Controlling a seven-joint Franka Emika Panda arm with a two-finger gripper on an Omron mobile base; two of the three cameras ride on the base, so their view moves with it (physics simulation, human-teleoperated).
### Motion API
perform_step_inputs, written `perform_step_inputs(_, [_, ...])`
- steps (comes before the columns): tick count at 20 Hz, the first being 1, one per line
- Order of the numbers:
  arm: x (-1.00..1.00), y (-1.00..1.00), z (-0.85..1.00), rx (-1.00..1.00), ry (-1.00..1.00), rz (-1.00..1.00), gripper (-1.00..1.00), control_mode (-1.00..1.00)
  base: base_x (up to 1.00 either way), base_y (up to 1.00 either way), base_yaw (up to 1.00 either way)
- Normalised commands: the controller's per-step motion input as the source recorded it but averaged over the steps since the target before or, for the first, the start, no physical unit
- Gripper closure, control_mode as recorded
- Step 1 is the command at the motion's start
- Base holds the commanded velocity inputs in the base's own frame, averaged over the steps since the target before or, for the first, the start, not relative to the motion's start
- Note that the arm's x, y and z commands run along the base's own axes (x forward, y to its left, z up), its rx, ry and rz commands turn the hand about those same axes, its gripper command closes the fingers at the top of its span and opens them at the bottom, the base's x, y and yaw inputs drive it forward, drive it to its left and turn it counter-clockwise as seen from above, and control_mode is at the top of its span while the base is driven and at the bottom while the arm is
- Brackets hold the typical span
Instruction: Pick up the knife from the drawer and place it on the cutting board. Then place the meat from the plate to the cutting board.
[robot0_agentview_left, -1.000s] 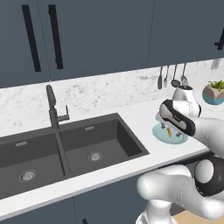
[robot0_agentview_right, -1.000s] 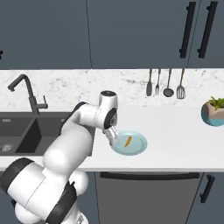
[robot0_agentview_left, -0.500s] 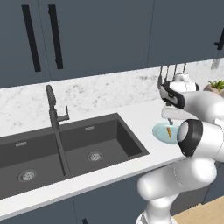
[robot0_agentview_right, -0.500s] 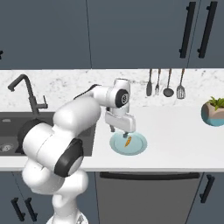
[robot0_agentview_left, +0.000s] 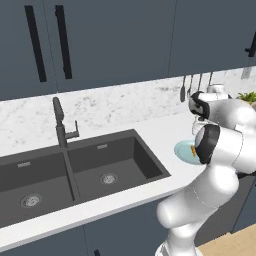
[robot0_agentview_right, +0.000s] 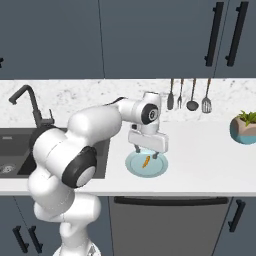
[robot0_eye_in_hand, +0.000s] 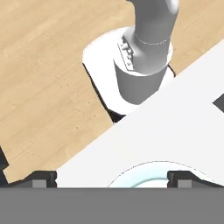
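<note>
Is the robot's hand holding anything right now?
No, nothing is held. The gripper hangs open just above the plate, its fingers spread on either side of the small orange piece, which lies on the plate.

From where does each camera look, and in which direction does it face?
Left base view: behind the arm's left, facing forward-down at the sink; arm at right.
Right base view: behind the arm's right, facing the plate and the open claw above it; arm at left.
Hand view: on the hand, looking along the claw at the counter edge and floor.
All share the plate.
</note>
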Motion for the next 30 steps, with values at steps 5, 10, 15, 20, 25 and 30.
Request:
perform_step_inputs(5, [0.0,0.15,-0.28,0.0,-0.01,0.04,-1.0,-1.0,0.0,0.0,0.0])
perform_step_inputs(10, [0.12,0.28,-0.08,0.0,-0.06,0.02,-1.0,-1.0,0.0,0.0,0.0])
perform_step_inputs(15, [0.15,0.15,-0.13,0.0,-0.06,0.01,-1.0,-1.0,0.0,0.0,0.0])
perform_step_inputs(20, [0.19,0.0,-0.16,0.0,-0.09,0.0,-1.0,-1.0,0.0,0.0,0.0])
perform_step_inputs(25, [0.19,0.0,-0.18,0.0,-0.03,0.0,-1.0,-1.0,0.0,0.0,0.0])
perform_step_inputs(30, [0.27,-0.24,-0.4,0.0,0.0,0.01,-1.0,-1.0,0.0,0.0,0.0])
